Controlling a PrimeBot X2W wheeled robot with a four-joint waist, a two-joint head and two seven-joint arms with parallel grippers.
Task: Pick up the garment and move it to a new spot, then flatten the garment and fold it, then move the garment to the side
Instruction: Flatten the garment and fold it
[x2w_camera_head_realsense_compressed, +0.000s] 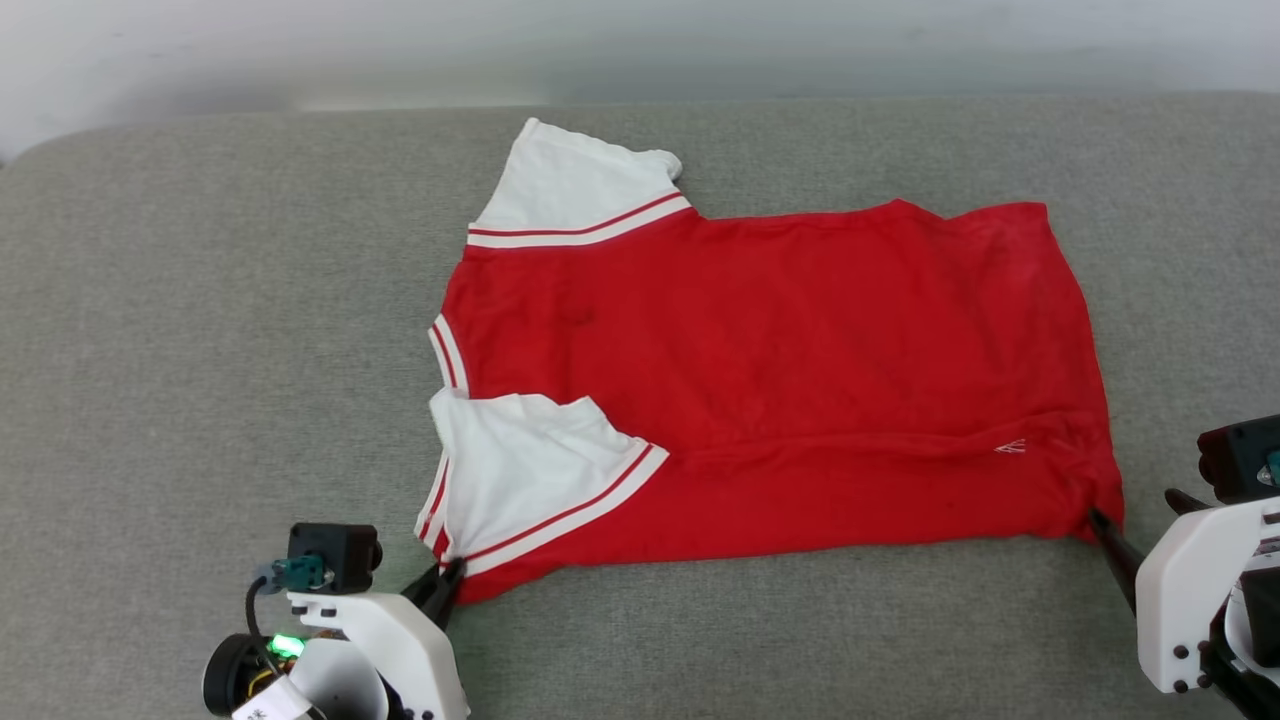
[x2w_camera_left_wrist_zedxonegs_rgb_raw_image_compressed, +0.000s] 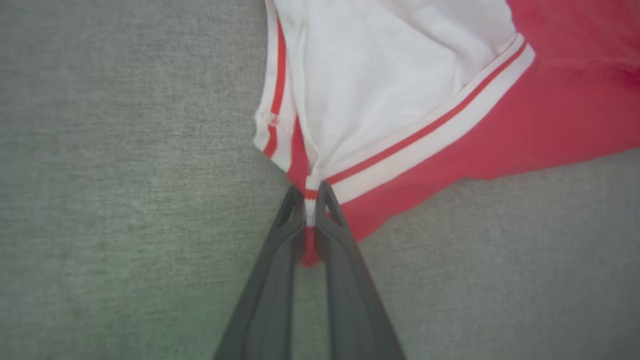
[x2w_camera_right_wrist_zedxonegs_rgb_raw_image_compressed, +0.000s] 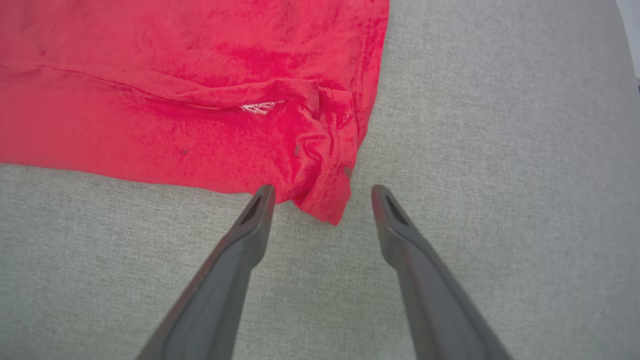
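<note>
Our left tool is clamped on the striped trim at the near sleeve's corner. Our right tool stands open, with the bunched hem corner between its fingers. We judge it best to close the right tool fully on that corner, then raise both together, keeping the near edge taut. The garment is red with white sleeves. It lies across the middle of the grey upholstered surface, collar toward its left edge and creased along the near side.

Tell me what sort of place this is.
Probably an indoor room or lab set up for folding clothes: a grey fabric pad with rounded corners, like a sofa seat or mattress, a plain pale wall behind it, and a red shirt spread on it.
</note>
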